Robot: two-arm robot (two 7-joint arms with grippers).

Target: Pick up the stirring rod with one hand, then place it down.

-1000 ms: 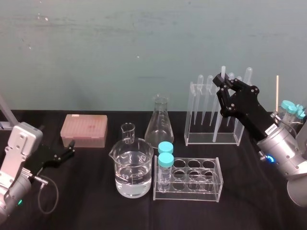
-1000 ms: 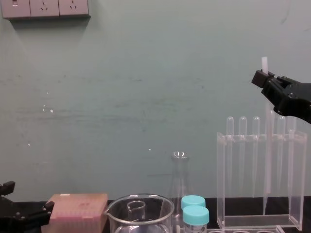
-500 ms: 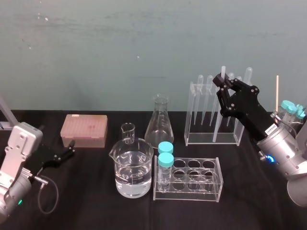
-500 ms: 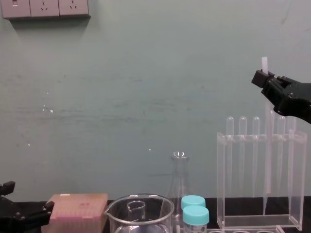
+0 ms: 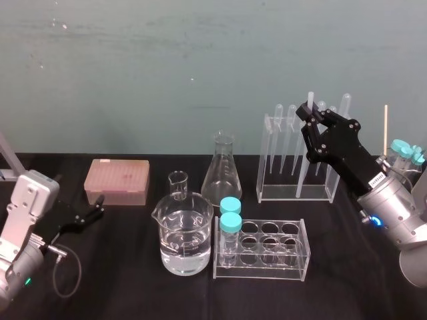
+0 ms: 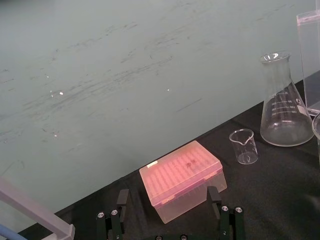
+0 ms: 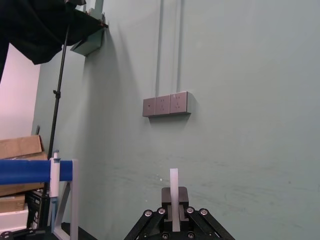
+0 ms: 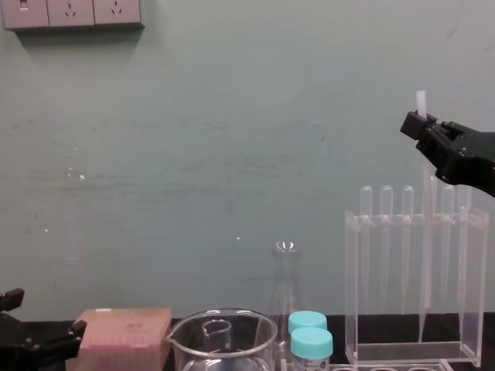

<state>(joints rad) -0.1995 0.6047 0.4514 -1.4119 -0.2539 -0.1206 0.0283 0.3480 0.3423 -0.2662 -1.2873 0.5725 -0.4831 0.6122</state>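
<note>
My right gripper [image 5: 308, 113] hangs above the clear pipette rack [image 5: 293, 195] at the back right, shut on the stirring rod [image 5: 309, 98]. The whitish rod stands upright. In the chest view its top end [image 8: 421, 99] sticks up past the right gripper [image 8: 414, 124], and its lower part reaches down inside the rack [image 8: 410, 354] among the pipettes [image 8: 386, 247]. The right wrist view has the rod's flat end [image 7: 174, 182] pinched between the two fingers. My left gripper [image 5: 93, 212] rests open low at the left, near the pink box [image 6: 181, 178].
On the black table stand a water-filled beaker [image 5: 185, 243], a small beaker [image 5: 178, 185], a conical flask [image 5: 221, 175] and a tube rack [image 5: 267, 253] with two blue-capped tubes. More blue-capped tubes [image 5: 403, 152] and a thin stick [image 5: 385, 127] are at the far right.
</note>
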